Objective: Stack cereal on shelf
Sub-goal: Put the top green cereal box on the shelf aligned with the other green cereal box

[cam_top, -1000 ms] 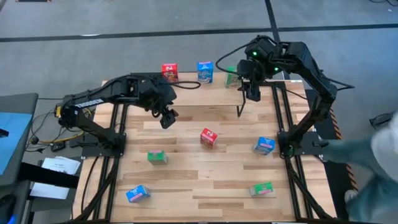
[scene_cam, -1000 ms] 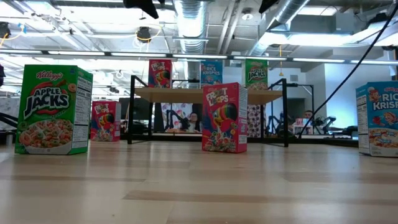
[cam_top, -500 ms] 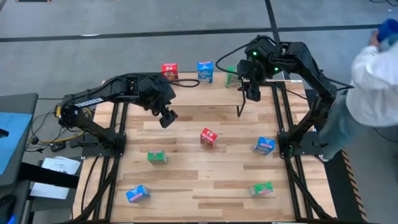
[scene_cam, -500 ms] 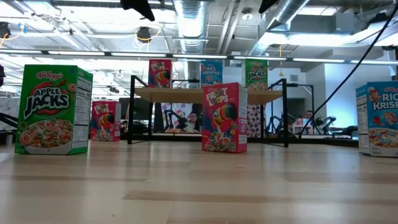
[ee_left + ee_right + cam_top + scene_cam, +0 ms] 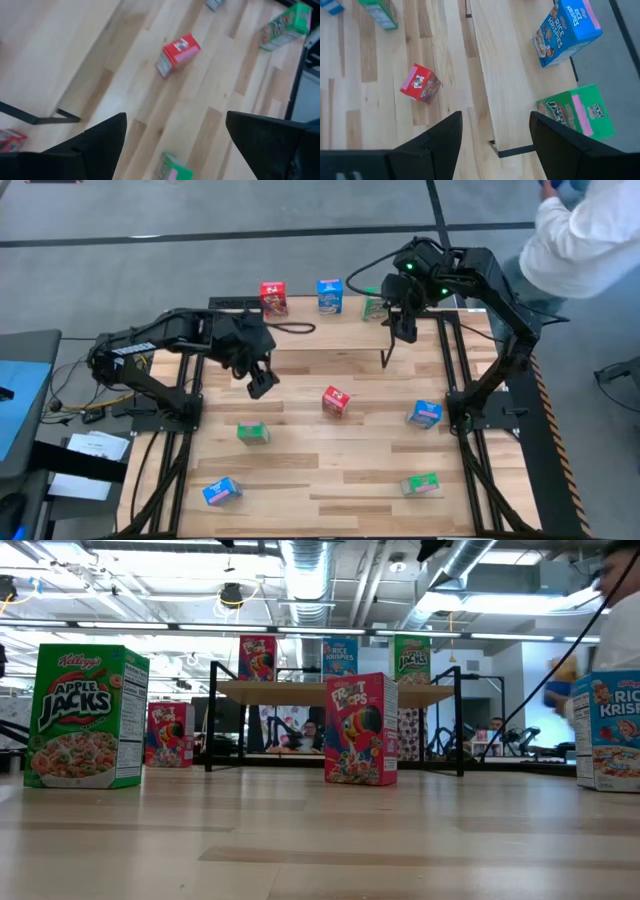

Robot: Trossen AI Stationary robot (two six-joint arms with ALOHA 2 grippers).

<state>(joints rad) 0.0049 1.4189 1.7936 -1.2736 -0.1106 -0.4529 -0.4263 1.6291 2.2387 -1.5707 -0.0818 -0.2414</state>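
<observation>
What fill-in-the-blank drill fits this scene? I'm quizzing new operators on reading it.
1. Three boxes stand on the shelf: red, blue and ____.
2. The left gripper hangs open and holds ____.
3. The upright box at mid-table is ____ in colour.
4. The right gripper hangs open above the ____.

Missing words: green; nothing; red; shelf
</observation>
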